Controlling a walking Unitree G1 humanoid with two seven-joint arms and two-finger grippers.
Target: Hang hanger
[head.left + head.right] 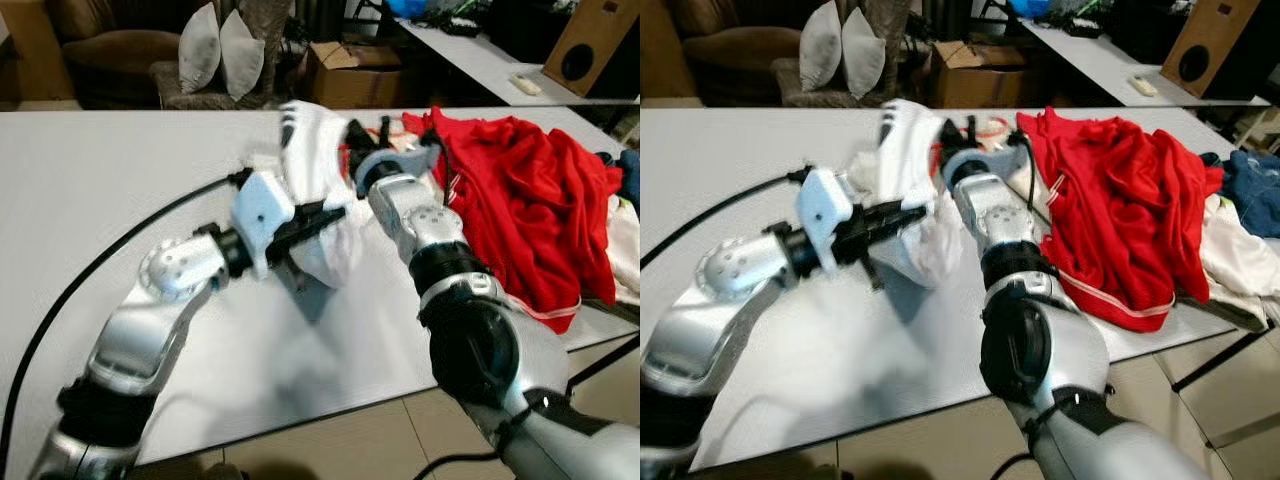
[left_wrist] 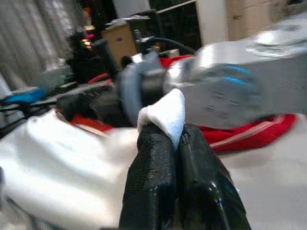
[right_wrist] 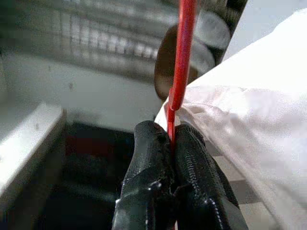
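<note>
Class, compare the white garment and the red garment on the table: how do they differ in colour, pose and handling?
The white garment is lifted and pinched by the left gripper; the red garment lies heaped on the table, untouched. The right gripper grips a red hanger beside the white one. Both are crumpled.

The surface (image 1: 100,190) is plain white. A white garment (image 1: 315,160) lies on it, with black stripes near one end. The hanger (image 3: 181,62) is bright red. Beside them is a red jacket (image 1: 530,200) with thin white stripes along its edge. Past it lies a dark blue cloth (image 1: 1252,190) and another white cloth (image 1: 1238,255). The left pincer (image 2: 173,143) is black with a bumpy dotted look, and so is the right pincer (image 3: 170,139). Both arms are shiny silver with black joints. A black cable (image 1: 90,270) crosses the surface. Two pillows (image 1: 220,50) are pale grey. The cardboard box (image 1: 350,70) is brown. The speaker (image 1: 595,40) is light brown wood with a black round hole.
</note>
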